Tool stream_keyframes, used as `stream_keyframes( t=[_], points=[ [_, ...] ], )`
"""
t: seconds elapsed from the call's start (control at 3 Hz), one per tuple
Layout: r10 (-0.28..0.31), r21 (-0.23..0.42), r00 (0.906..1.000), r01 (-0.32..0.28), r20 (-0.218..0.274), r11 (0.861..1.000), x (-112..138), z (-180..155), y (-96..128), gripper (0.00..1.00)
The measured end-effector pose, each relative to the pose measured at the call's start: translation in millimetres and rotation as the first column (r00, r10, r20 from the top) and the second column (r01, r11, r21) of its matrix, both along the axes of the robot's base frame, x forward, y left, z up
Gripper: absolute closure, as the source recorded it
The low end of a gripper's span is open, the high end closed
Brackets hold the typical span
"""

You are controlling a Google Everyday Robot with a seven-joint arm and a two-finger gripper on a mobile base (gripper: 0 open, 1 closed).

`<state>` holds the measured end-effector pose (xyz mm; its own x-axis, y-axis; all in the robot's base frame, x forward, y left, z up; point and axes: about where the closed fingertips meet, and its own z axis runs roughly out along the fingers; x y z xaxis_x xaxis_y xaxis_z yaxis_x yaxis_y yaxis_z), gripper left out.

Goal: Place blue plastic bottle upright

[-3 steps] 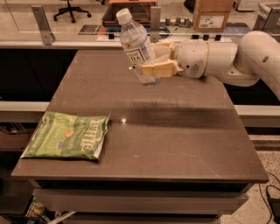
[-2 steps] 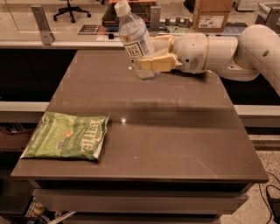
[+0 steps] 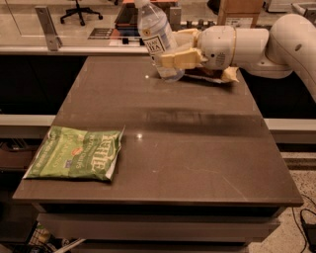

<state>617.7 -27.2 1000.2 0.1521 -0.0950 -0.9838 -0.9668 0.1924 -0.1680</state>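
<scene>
Camera view: my claw is clamped around the blue plastic bottle over the far edge of the tabletop, just right of its middle. The bottle's long axis is near vertical, cap up and leaning left (base low, contact unclear). A green bag lies at the near-left corner, with an office chair beyond.

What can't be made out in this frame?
Camera view:
- blue plastic bottle: top cut off by the upper edge.
- Its lower body: partly covered by the gripper holding it at the table's far side.
- Wrapper behind the gripper: mostly hidden by it.
</scene>
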Motion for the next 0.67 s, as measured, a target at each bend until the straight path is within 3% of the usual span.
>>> stream_keyframes(
  t=[0.67],
  points=[
    [-0.02,0.033,0.9995,0.021,-0.026,0.999,23.4,-19.0,-13.3,1.0]
  ],
)
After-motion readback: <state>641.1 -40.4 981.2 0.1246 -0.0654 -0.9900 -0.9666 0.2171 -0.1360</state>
